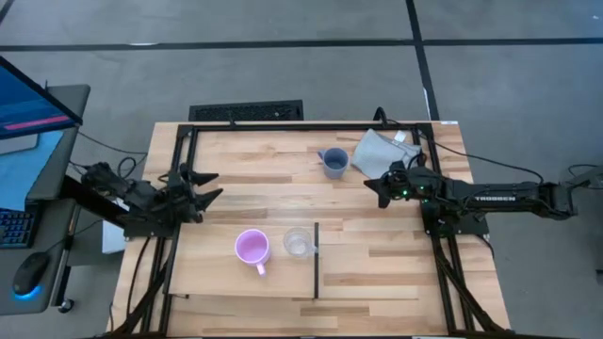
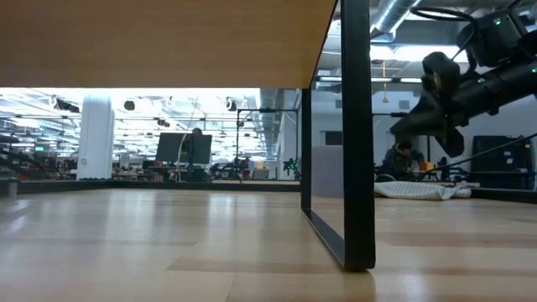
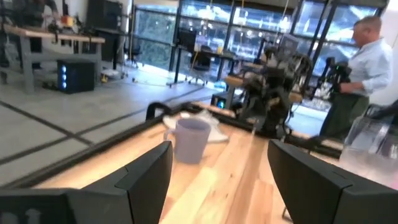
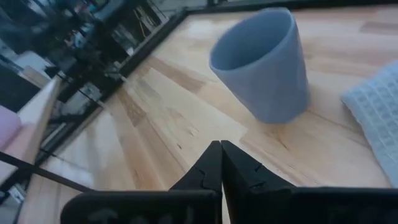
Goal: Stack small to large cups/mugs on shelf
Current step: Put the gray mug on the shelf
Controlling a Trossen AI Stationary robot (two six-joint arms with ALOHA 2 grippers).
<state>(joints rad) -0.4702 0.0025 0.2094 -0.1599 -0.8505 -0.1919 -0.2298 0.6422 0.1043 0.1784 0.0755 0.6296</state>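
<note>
The blue-grey mug (image 1: 334,163) stands upright on the striped tabletop at the far middle, beside the grey cloth (image 1: 382,151). The pink-purple mug (image 1: 252,248) and the clear cup (image 1: 299,243) stand upright on the pale shelf board (image 1: 377,273), left of its black strip (image 1: 317,259). My left gripper (image 1: 217,186) is open and empty at the table's left, pointing toward the blue-grey mug (image 3: 189,140). My right gripper (image 1: 375,186) is shut and empty, just right of and nearer than the blue-grey mug (image 4: 264,62).
A black metal frame (image 1: 188,141) runs round the tabletop, and the shelf board's leg stands in the low view. The grey cloth (image 4: 373,106) lies right of the mug. A person (image 3: 364,62) stands in the room beyond the table.
</note>
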